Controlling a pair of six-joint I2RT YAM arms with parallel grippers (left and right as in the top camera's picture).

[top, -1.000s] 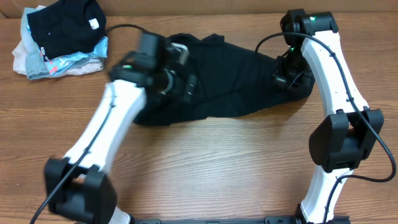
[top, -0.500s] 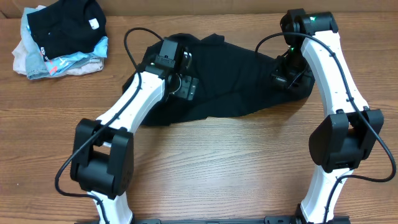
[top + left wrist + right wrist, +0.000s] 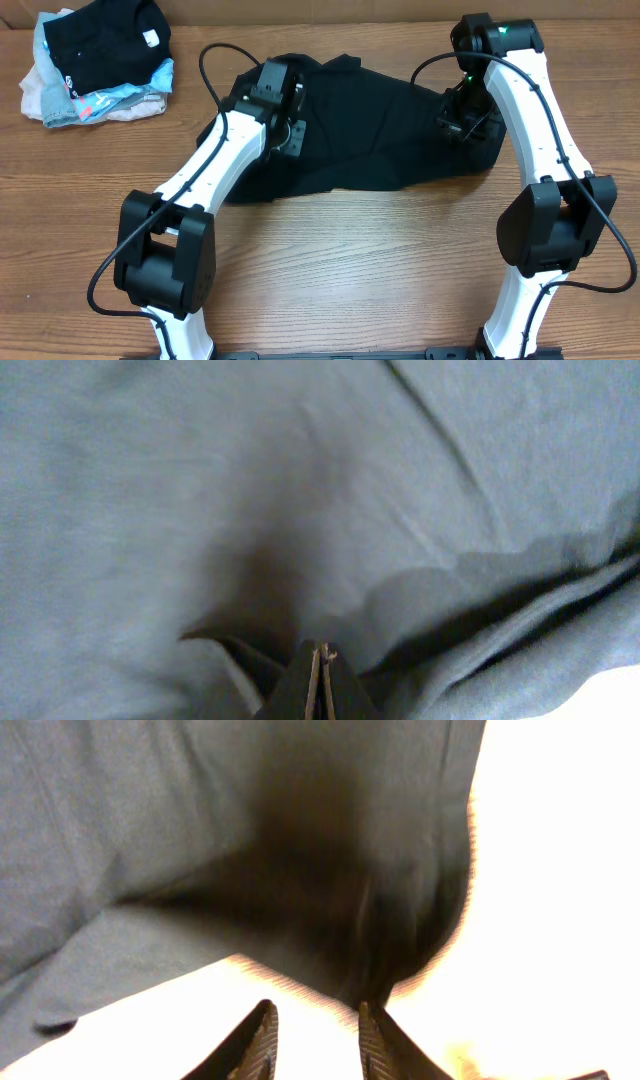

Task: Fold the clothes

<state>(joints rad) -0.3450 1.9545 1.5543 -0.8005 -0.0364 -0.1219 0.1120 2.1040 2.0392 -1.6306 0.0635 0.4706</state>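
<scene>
Left pinch set, right loose.
My left gripper (image 3: 320,657) clamps a fold of the T-shirt (image 3: 390,130); my right gripper (image 3: 315,1012) gapes narrowly, empty, so I'd catch the T-shirt there before lifting.

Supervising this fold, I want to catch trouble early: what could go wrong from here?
The left pincer is shut at a fold of the black T-shirt; it may hold only one thin layer, or none. The right pincer stands open at the shirt's edge, so lifting could drag it askew.
</scene>
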